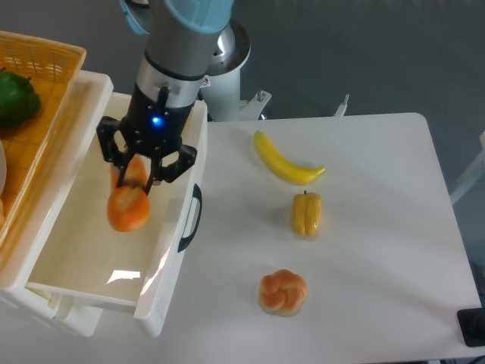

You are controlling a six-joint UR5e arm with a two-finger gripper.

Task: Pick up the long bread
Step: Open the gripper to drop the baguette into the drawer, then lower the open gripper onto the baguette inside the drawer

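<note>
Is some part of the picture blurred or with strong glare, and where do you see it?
Camera view: the long bread in the gripper looks slightly soft, likely motion blur; a bright glare patch lies on the floor of the white bin; the banana and knotted bun are sharp.

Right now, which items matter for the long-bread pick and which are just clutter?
Job:
- long orange-brown toy baguette, held in the claw over the white plastic drawer bin

Lying about:
- yellow toy banana
- small yellow toy pepper
- round knotted orange bun
- green fruit in the orange woven basket
</note>
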